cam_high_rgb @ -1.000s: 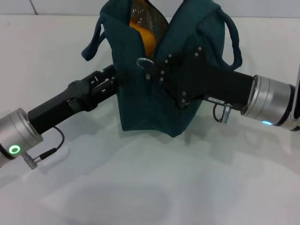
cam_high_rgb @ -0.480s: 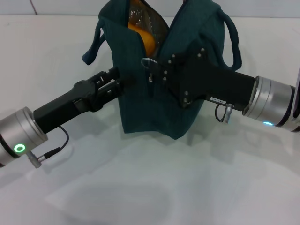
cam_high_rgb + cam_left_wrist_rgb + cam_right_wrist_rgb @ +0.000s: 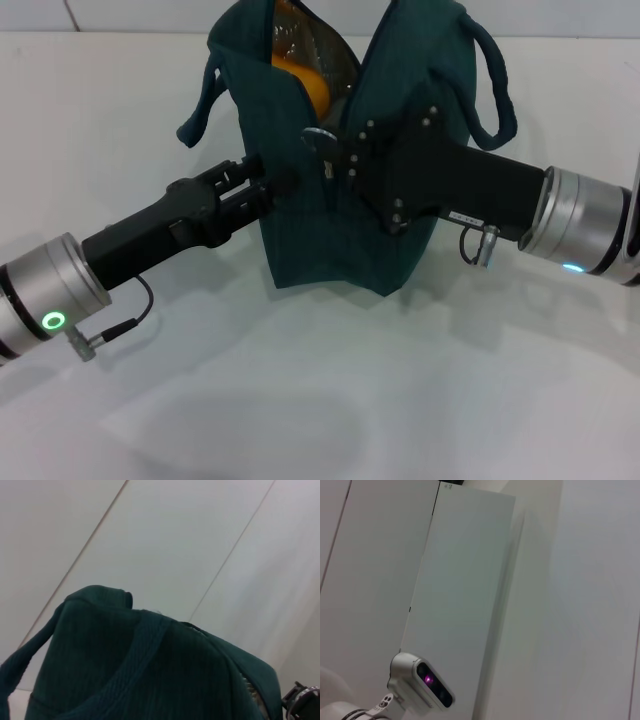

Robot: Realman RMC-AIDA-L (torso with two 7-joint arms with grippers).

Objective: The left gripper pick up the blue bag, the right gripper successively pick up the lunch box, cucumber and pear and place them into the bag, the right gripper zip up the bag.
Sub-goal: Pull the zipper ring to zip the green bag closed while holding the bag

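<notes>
The blue bag (image 3: 310, 230) stands upright mid-table, its top gaping to show foil lining and the orange pear (image 3: 312, 86) inside. From the left, my left gripper (image 3: 264, 186) is open against the fabric of the bag's side wall. My right gripper (image 3: 334, 158) comes in from the right and presses against the bag's front at the zipper, shut on the pull; the pull's ring (image 3: 319, 134) sticks out just above its tip. The lower part of the left wrist view is filled with the bag's fabric and a handle strap (image 3: 135, 665). The lunch box and cucumber are hidden.
The white table (image 3: 300, 400) spreads around the bag. Both bag handles (image 3: 493, 85) hang loose at either side. The right wrist view shows only pale wall panels and a small white camera unit (image 3: 422, 682).
My left arm has slid in to the right and slightly nearer, still against the bag. The bag and my right gripper have shifted a little to the right with it.
</notes>
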